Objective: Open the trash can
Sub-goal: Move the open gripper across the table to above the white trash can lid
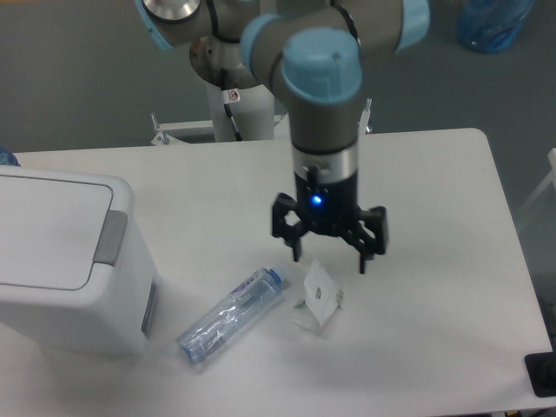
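Note:
The trash can (61,261) is a large white boxy bin at the left edge of the table, with its flat lid down and a grey push tab (110,236) on its right side. My gripper (329,262) hangs over the middle of the table, well to the right of the bin. Its two black fingers are spread apart and hold nothing. It hovers well above a small crumpled white wrapper (320,295).
A clear plastic bottle with a blue cap (231,313) lies on its side between the bin and the wrapper. The white table (434,217) ends at the right and front. A blue object (493,22) stands on the floor at the back right.

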Available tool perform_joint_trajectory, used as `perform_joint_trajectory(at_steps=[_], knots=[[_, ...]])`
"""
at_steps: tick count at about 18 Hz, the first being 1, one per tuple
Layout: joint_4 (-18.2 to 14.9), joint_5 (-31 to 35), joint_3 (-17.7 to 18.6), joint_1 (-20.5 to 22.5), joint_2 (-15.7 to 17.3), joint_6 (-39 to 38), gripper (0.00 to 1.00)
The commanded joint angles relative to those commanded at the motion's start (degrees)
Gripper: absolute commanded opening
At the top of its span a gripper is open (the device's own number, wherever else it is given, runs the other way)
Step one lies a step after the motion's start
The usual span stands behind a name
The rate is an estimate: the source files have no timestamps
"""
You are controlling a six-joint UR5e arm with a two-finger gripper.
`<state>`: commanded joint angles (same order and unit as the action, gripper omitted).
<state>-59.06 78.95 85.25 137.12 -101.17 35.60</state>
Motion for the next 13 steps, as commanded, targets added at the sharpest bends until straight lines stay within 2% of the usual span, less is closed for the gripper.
perform_joint_trajectory(at_steps=[2, 5, 8, 13], knots=[[-0.1, -2.3, 1.1, -0.4, 1.2, -0.8, 1.00], [-0.1, -3.4, 2.0, -2.4, 2.8, -6.8, 1.00], [-0.1, -4.0, 1.4, -5.8, 2.9, -12.7, 1.00], [-0.3, -8.1, 1.6, -6.4, 1.3, -17.2, 1.00]])
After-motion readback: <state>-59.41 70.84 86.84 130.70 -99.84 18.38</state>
